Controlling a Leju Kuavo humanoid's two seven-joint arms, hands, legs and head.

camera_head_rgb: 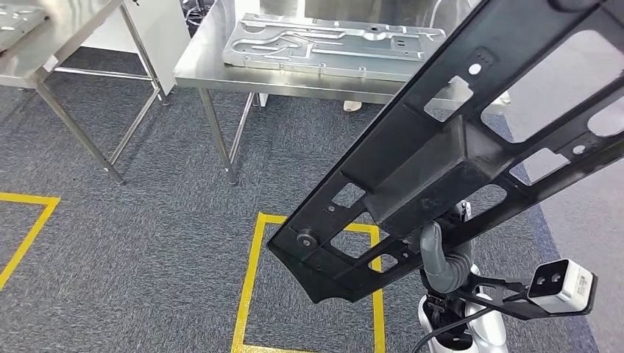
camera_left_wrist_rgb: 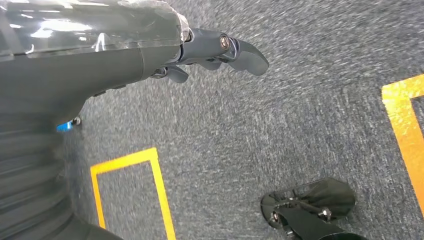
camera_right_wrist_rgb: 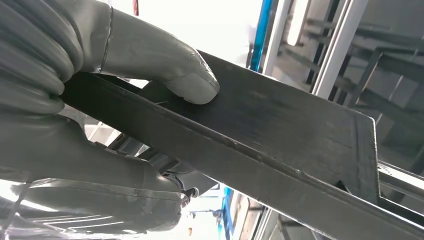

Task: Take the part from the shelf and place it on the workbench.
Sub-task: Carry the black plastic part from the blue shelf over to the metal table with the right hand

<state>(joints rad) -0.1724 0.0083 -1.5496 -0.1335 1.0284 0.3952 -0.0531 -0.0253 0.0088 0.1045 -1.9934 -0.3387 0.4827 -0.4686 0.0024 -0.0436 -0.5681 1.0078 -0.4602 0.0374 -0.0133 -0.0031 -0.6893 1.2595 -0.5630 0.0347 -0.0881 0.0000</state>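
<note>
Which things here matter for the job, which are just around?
Job:
- black part, held in right hand
- workbench

Around:
- silver panel on the workbench
- second table
- yellow floor tape
- left hand, holding nothing

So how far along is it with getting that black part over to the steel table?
Done: the black part is off the shelf, gripped from below by the right hand, thumb pressed on it. In hand: carrying it above the carpet; the left hand holds nothing. Left: reaching the steel table ahead, where a silver panel already lies, and setting the part down.
</note>
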